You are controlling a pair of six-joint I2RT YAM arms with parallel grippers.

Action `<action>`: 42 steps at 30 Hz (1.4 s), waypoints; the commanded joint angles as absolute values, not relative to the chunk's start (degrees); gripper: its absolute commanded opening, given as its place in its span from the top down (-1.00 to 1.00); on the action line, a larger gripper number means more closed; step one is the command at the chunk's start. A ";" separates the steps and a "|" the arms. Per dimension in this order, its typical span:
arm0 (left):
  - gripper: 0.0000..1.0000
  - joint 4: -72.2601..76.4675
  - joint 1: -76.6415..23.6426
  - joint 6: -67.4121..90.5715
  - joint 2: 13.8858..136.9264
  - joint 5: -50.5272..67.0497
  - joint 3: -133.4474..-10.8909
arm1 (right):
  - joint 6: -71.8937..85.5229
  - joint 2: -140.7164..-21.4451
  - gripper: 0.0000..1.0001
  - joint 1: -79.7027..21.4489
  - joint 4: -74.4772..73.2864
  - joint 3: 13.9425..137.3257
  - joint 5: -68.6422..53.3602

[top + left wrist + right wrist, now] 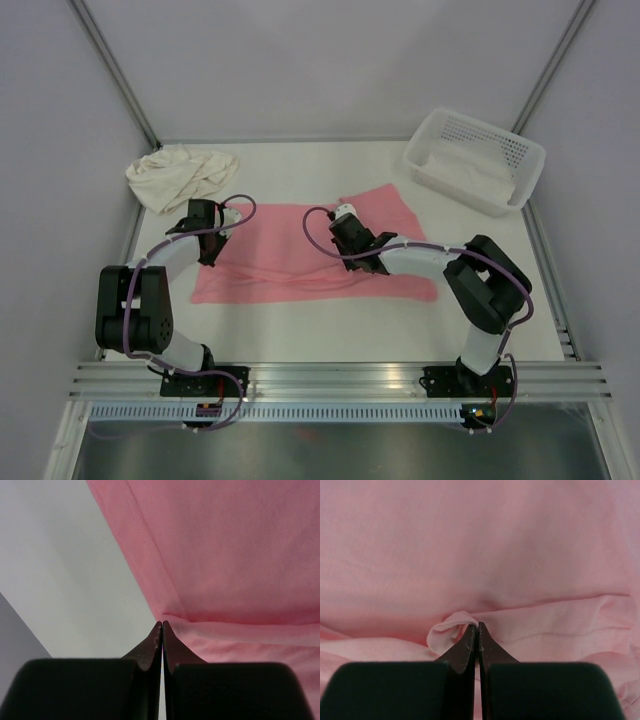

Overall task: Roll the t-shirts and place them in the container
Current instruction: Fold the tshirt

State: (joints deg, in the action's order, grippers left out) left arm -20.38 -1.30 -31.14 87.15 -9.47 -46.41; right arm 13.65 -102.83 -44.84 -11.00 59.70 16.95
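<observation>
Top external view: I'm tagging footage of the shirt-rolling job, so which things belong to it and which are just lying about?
Job: pink t-shirt, left gripper, right gripper, both shut on the pink one.
Lying about: cream t-shirt, white basket.

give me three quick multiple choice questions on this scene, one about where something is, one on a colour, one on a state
1. The cream t-shirt lies:
A) on top of the pink t-shirt
B) crumpled at the far left of the table
C) folded at the near right

2. The basket is:
A) white
B) blue
C) black

3. The left hand is:
A) open above the table
B) shut on the pink t-shirt's edge
C) shut on the cream t-shirt

Answers:
1 B, the top view shows it bunched in the far left corner.
2 A, its perforated walls are white.
3 B, the left wrist view shows the fingertips together on the pink hem.
</observation>
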 commanded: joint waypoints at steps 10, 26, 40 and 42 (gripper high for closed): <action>0.95 -18.46 -1.14 -29.36 88.07 -15.21 -45.35 | 15.46 -104.76 0.99 -43.60 -10.72 64.68 24.52; 0.95 -18.46 -1.14 -29.53 87.28 -16.61 -45.09 | 13.10 -110.48 0.68 -41.48 -12.04 70.75 20.48; 0.95 -20.65 -1.14 -30.24 83.67 -21.97 -45.53 | 12.39 -95.91 -0.20 -36.75 -17.31 68.04 9.78; 0.92 -21.35 -1.14 -29.97 83.58 -22.50 -45.97 | 12.66 -93.70 -0.20 -34.55 -18.01 65.75 8.71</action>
